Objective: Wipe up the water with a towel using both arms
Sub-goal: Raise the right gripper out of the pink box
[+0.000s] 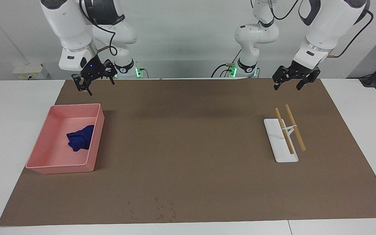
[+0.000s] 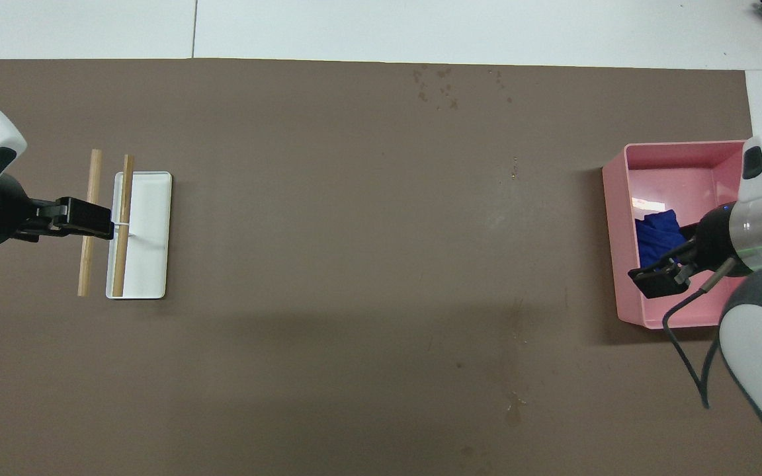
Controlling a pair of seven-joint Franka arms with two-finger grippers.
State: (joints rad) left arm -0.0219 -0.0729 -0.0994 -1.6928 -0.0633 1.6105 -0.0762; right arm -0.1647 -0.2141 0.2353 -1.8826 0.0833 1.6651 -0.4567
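Observation:
The deep-blue towel (image 1: pixel 79 137) (image 2: pixel 656 233) lies crumpled in the pink tray (image 1: pixel 44 165) (image 2: pixel 614 218) at the right arm's end of the table. My right gripper (image 1: pixel 94 84) (image 2: pixel 662 277) hangs open and empty, high up near the tray, well clear of the towel. My left gripper (image 1: pixel 287 85) (image 2: pixel 90 223) waits open in the air, over the mat by the middle of the wooden sticks. The water shows only as a faint pale patch (image 2: pixel 499 220) on the brown mat between the tray and the mat's middle.
A white flat tray (image 1: pixel 284 156) (image 2: pixel 153 251) with two wooden sticks (image 1: pixel 295 128) (image 2: pixel 93 198) across it lies at the left arm's end. A cluster of tiny specks (image 1: pixel 162 209) (image 2: pixel 440 86) sits near the mat's edge farthest from the robots.

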